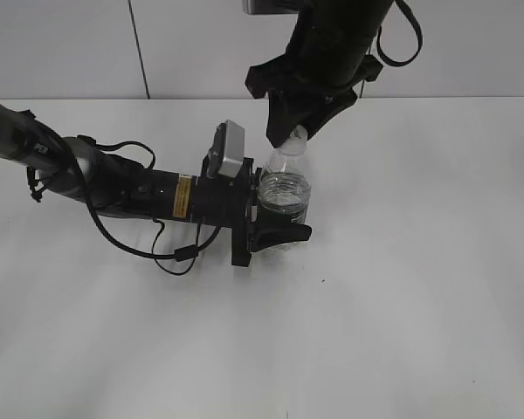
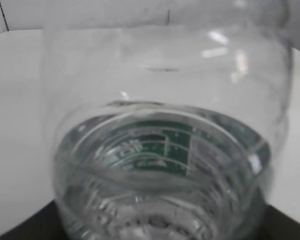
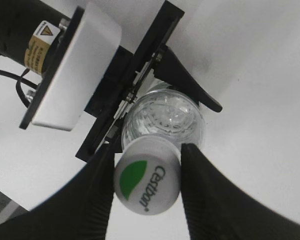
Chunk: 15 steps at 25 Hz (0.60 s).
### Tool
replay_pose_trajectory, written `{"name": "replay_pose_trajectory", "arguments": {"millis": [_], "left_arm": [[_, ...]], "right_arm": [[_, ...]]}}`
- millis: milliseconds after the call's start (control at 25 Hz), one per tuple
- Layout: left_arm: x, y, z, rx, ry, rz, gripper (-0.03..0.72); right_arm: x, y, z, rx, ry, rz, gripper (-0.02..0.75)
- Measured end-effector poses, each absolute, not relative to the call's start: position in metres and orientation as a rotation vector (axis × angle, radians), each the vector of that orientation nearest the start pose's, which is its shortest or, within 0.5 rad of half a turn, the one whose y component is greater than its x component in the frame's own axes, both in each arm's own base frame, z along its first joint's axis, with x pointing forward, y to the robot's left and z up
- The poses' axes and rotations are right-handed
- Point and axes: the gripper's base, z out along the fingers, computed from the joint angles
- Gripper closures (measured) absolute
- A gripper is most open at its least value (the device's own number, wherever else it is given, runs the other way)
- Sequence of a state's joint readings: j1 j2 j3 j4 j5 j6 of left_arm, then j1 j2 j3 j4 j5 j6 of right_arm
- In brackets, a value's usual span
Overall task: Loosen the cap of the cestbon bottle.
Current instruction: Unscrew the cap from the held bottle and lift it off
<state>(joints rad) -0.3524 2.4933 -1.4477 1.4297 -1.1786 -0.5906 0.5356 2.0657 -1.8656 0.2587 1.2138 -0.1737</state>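
Cap [image 3: 147, 181]: white, round, green leaf mark and "Cestbon" lettering on top. It is sitting between the two black fingers of the right gripper [image 3: 147, 172], which is coming down from above; both fingers are lying against the cap's rim, so the jaws are standing narrowly apart and closed on it.

Cestbon bottle [image 1: 285, 188]: clear plastic, standing upright on the white table [image 1: 402, 288], long axis vertical, neck pointing straight up into the right gripper. The left gripper [image 1: 275, 209] is reaching in level from the left and clasping the bottle's lower body, one dark finger [image 1: 279, 234] wrapping the near side.

Hard to make out: in the exterior view the cap is showing only as a small pale patch under the right gripper. The left wrist view is filling almost wholly with the blurred bottle wall [image 2: 165, 150], green label visible through it; the left fingers are barely showing there.
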Motion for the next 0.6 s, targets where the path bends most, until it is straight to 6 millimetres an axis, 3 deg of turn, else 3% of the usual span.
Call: {"name": "replay_pose_trajectory", "arguments": {"millis": [600], "left_arm": [[0.3851,-0.2284,0.0485,1.414,1.345,-1.066,0.284]], "right_arm": [[0.369,0.2466,0.2622,-1.325,2.539,0.407,0.433]]}}
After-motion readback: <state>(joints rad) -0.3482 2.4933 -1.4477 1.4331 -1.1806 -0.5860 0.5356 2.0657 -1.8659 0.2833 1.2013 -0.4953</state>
